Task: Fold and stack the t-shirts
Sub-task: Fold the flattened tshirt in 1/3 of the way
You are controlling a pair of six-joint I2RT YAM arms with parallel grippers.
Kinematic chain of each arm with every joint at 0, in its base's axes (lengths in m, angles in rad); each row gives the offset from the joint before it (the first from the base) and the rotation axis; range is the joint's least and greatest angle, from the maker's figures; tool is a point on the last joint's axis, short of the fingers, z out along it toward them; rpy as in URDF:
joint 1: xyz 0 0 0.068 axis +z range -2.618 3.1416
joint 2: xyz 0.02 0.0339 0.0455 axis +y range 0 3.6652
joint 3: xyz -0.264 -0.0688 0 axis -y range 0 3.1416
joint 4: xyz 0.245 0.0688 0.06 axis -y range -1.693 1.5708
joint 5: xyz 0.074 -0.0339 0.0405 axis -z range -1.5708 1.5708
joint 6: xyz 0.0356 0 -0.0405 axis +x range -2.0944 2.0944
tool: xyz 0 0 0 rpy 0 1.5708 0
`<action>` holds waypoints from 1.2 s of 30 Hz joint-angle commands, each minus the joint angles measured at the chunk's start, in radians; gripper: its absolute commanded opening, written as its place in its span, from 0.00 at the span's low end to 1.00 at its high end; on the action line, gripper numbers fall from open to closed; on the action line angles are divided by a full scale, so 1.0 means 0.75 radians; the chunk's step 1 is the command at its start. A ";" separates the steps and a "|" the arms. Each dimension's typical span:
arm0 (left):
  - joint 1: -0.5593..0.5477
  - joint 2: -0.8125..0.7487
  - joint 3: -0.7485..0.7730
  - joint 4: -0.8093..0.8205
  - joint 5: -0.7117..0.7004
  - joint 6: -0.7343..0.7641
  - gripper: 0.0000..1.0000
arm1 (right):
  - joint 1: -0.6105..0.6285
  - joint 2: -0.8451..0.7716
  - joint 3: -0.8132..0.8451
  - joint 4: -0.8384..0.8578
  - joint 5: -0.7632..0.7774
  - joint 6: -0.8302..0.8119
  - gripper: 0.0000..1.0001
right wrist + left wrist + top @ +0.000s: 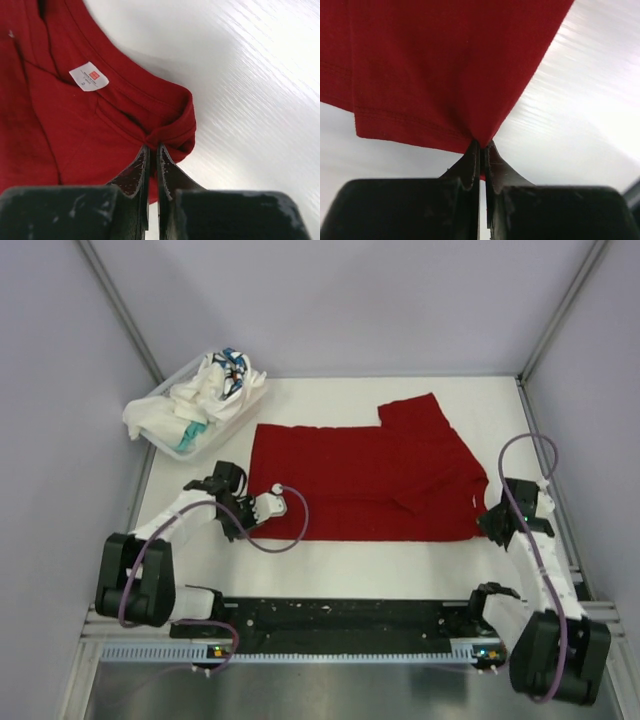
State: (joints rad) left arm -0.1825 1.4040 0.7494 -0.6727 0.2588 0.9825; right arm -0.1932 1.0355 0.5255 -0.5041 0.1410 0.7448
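Two-point pinching on red shirt (pixel 370 475). Lying flat on table (pixel 340 570), centre to right. Running long axis left-right in top view: hem pointing left, collar pointing right, one sleeve sticking out toward far edge. Clenching left gripper (pixel 481 149) tight on a small peak of cloth at the hem edge, puckering the cloth toward the tips. Clenching right gripper (pixel 152 149) tight on the bunched collar edge, just beside the neck opening. Showing white label (pixel 88 76) inside the neck, face up. Gripping at opposite ends of the long axis, left end and right end. Heaping white shirts (pixel 205 390) in tray (pixel 240 420) at far left corner, apart from red shirt; draping one over tray's left rim.
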 commanded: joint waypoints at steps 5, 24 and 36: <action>-0.004 -0.281 -0.091 -0.328 0.113 0.099 0.45 | -0.021 -0.460 -0.106 -0.269 0.145 0.301 0.76; 0.129 -0.220 0.120 -0.195 -0.096 -0.359 0.65 | 1.018 0.265 0.346 0.048 -0.084 -0.238 0.00; 0.151 -0.205 0.165 -0.197 -0.118 -0.345 0.66 | 1.025 0.756 0.673 -0.042 0.292 -0.285 0.00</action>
State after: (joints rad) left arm -0.0788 1.2575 0.8444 -0.8349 0.1745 0.7273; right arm 0.5690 1.5536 0.9215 -0.5064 0.1829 0.5602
